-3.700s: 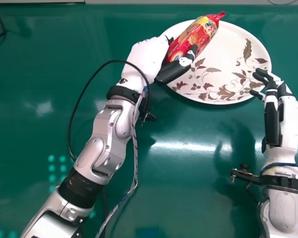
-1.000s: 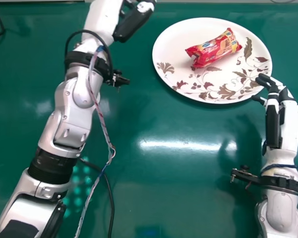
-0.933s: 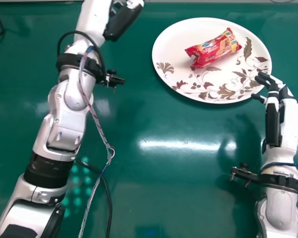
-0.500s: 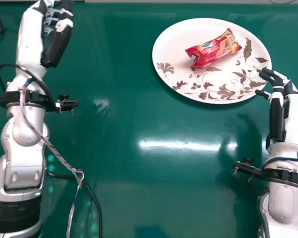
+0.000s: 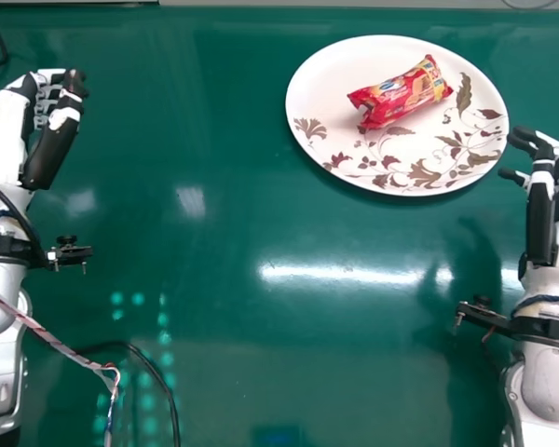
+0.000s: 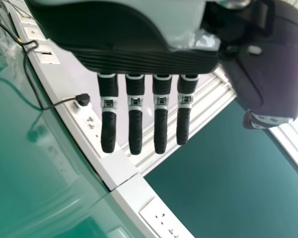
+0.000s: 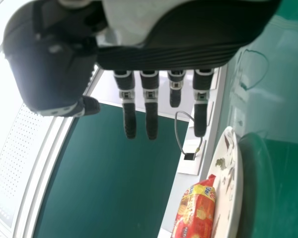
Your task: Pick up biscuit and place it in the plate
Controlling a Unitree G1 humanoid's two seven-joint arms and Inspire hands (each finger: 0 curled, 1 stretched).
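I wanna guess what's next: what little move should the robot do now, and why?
Probably just rest its left hand, because the biscuit pack already lies on the plate and that open hand is well away from it.

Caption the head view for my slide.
Red biscuit packet lying on a leaf-patterned plate, robot hands at either side.

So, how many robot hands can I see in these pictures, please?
2. The left robot hand is near the head view's left edge; the right robot hand is at its right side, near the plate.
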